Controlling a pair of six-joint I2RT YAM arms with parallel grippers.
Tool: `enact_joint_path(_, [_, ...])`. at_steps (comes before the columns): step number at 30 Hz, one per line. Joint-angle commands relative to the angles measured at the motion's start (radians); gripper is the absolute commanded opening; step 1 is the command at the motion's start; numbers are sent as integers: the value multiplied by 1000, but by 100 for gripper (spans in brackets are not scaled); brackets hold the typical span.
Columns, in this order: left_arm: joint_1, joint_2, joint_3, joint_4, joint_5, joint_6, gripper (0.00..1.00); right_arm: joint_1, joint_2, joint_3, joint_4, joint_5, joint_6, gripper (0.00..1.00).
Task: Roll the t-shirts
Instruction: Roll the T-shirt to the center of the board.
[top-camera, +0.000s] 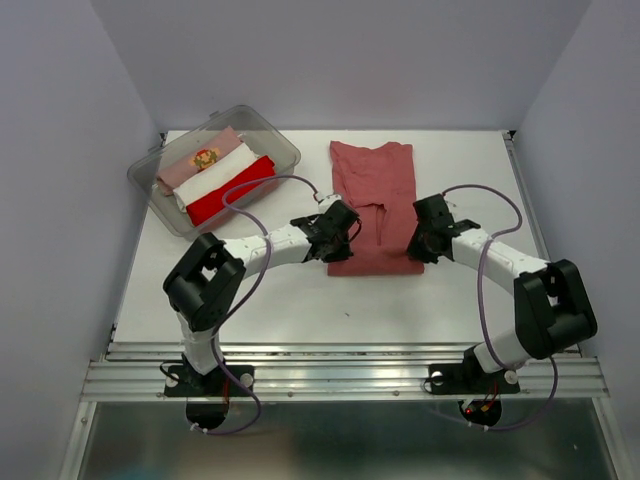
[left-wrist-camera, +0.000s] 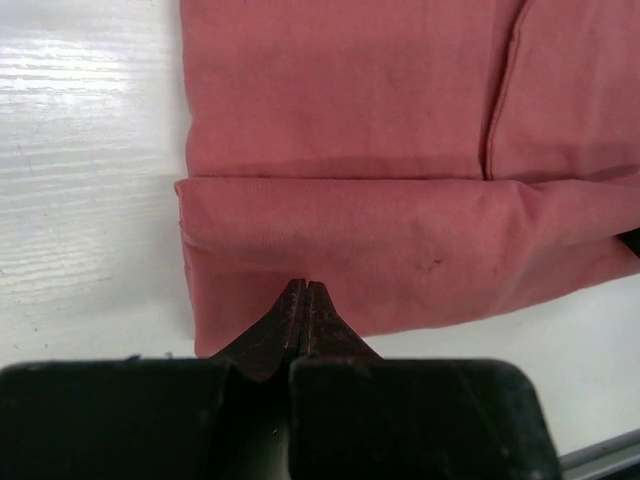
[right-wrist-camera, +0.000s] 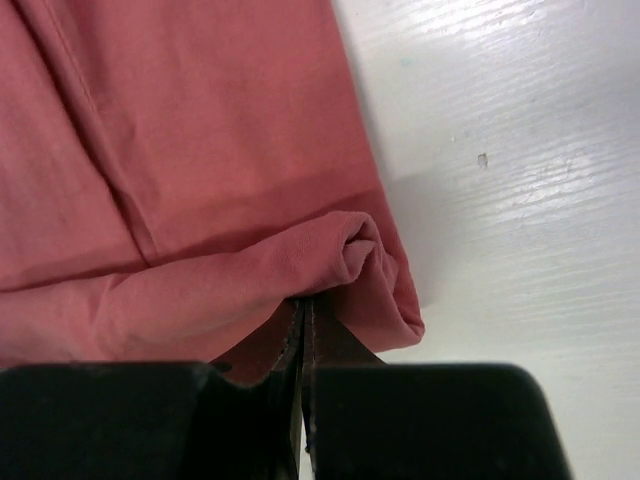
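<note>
A large brick-red t-shirt lies flat in the middle of the table, its near hem turned over into a low roll. My left gripper is shut at the roll's left end, its tips pressed together on the cloth with nothing showing between them. My right gripper is shut at the right end; its tips meet right under the curled end of the roll. Pale pink, white and bright red rolled t-shirts lie side by side in the tub.
The clear plastic tub stands at the back left of the white table. A metal rail runs along the near edge by the arm bases. Grey walls close in the left, right and back.
</note>
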Motion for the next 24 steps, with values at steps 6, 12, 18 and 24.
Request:
enact_joint_path(6, [21, 59, 57, 2, -97, 57, 0, -9, 86, 44, 65, 112, 19, 1])
enact_joint_path(12, [20, 36, 57, -1, -120, 70, 0, -9, 112, 8, 71, 96, 30, 1])
enact_joint_path(18, [6, -27, 69, -21, -195, 72, 0, -9, -90, -39, 71, 34, 51, 1])
enact_joint_path(24, [-15, -59, 92, 18, -125, 71, 0, 17, -111, 14, 85, -67, 62, 1])
